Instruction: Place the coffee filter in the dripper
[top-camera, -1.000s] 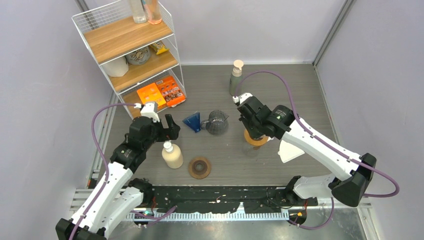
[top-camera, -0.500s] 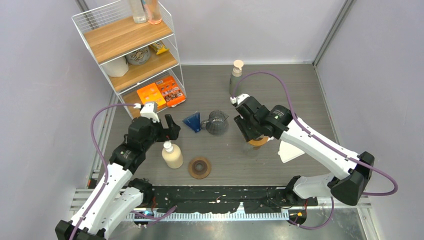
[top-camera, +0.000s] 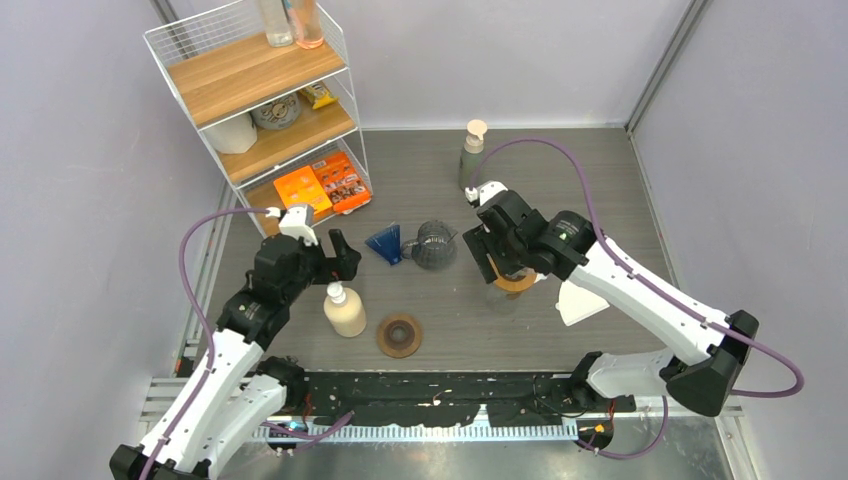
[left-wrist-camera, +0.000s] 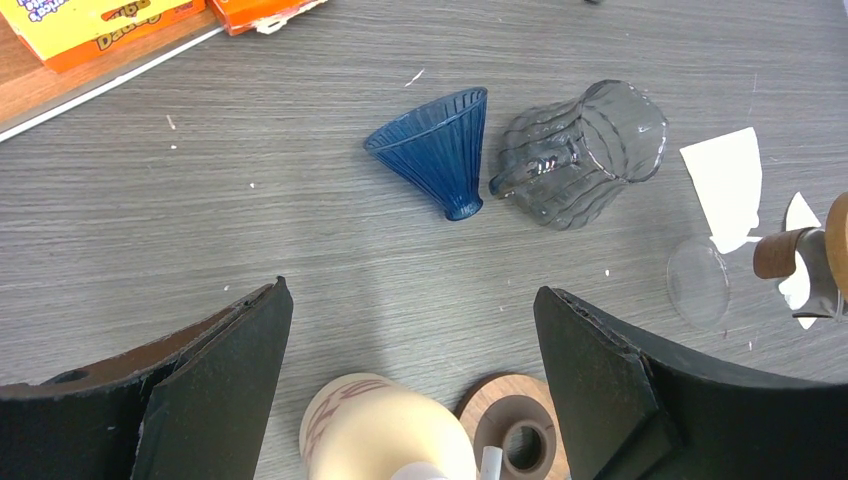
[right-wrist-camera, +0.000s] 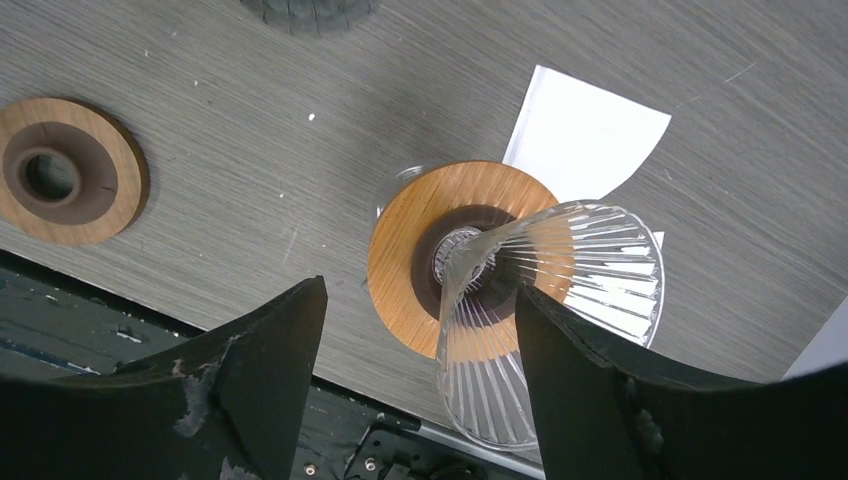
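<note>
Where wooden disc (right-wrist-camera: 398, 262) rings it, ribbed glass dripper (right-wrist-camera: 600, 300) flares.

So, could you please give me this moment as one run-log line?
left gripper open, empty | right gripper open over glass dripper on wooden ring | paper filter on table, not in dripper

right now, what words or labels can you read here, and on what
No text reads clearly.
orange boxes: print too small from above, cropped and blurred in the left wrist view.
cream bottle: brown mark, unreadable.
</note>
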